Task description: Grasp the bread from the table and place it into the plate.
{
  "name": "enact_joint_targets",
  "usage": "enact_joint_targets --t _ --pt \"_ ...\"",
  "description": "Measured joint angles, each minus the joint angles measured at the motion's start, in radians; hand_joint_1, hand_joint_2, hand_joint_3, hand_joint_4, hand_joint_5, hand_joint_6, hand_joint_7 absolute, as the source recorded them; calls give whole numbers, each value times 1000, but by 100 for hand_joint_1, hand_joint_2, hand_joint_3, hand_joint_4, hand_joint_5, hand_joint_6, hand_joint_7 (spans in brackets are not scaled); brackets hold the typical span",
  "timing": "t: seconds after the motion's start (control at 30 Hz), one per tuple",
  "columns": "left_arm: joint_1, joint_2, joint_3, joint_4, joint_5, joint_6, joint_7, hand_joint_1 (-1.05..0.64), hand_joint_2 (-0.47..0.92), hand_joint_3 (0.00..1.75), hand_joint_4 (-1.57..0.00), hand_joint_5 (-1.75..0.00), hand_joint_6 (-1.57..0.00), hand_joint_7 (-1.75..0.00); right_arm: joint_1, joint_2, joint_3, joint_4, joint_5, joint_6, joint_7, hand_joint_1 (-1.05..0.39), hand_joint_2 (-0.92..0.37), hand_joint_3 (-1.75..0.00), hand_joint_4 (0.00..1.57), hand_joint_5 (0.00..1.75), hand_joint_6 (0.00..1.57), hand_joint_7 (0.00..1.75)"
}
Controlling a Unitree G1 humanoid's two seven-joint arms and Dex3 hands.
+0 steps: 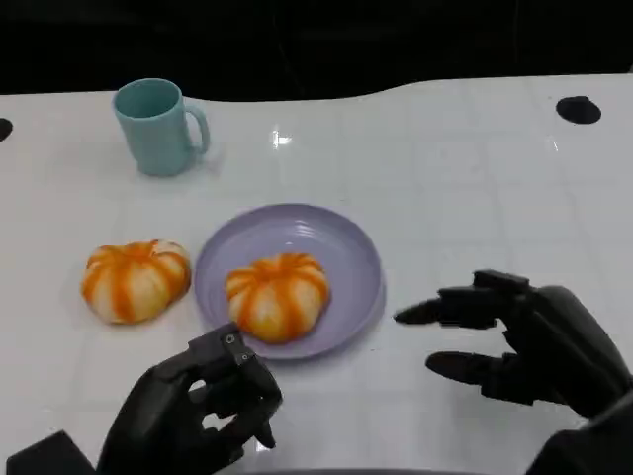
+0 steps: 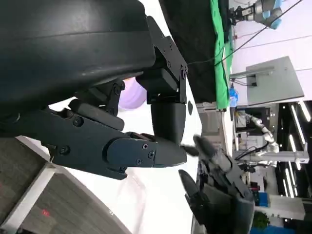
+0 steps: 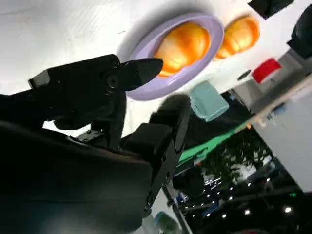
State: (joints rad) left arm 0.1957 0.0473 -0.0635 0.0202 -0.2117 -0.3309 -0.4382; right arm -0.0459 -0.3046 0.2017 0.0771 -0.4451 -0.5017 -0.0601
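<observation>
Two breads are on the white table [image 1: 465, 188]: one bread [image 1: 277, 295] lies in the single lilac plate [image 1: 346, 252] near the table's middle, the other bread [image 1: 135, 279] rests on the surface just beside the plate, toward the left edge. One teal mug [image 1: 156, 126] stands near the far edge. The left hand [image 1: 193, 411] seems curled on nothing near the front edge; the right hand [image 1: 524, 336] hovers with fingers apart, holding nothing.

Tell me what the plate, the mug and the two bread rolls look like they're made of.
Plate: lilac, glossy, likely plastic or glazed ceramic; its rim catches soft highlights.
Mug: teal, smooth, satin sheen; ceramic or plastic, cannot tell which.
Roll on the plate and roll on the table: evenly orange-striped with a slight shine, possibly toy replicas rather than baked bread.
</observation>
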Motion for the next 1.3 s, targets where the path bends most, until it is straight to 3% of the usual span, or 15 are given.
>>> enact_joint_targets --t 0.17,0.43,0.7,1.3 --pt "0 0 3 0 -2 0 0 -54 92 33 -66 -175 -58 -154 48 -2 -19 -15 0 -11 -9 -5 -37 -114 67 174 63 143" --pt "-1 1 13 3 -4 0 0 -54 92 32 -65 -175 -58 -153 109 -19 -47 -82 -20 -24 -2 -9 -33 -123 68 175 56 158" --pt "-2 5 18 8 -10 0 0 -56 92 32 -64 -175 -58 -151 166 -20 -48 -126 -80 0 -3 -11 -32 -122 71 175 56 160" --pt "-2 9 29 39 -14 -22 -1 -55 92 30 -65 -175 -60 -150 173 -14 -44 -79 -159 0 -97 -8 -31 -118 72 175 61 151"
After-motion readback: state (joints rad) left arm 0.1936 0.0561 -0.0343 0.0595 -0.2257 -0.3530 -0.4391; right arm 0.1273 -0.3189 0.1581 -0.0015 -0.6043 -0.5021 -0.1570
